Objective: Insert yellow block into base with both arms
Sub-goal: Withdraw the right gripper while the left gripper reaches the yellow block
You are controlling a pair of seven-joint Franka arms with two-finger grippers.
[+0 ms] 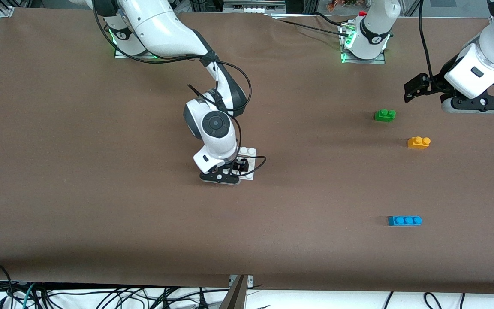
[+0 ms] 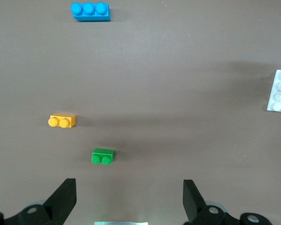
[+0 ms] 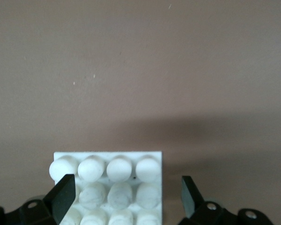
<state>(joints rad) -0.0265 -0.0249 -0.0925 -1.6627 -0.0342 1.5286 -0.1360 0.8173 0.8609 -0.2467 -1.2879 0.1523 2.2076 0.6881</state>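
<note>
The yellow block lies on the brown table toward the left arm's end; it also shows in the left wrist view. My left gripper is open and empty, up in the air over bare table beside the green brick; its jaws stand wide apart. The white studded base lies mid-table, partly hidden under my right hand. My right gripper is open and low over the base. One fingertip is over the studs, the other just off the base's edge.
A green two-stud brick lies farther from the front camera than the yellow block, also in the left wrist view. A blue three-stud brick lies nearer the front camera. The base's edge shows in the left wrist view.
</note>
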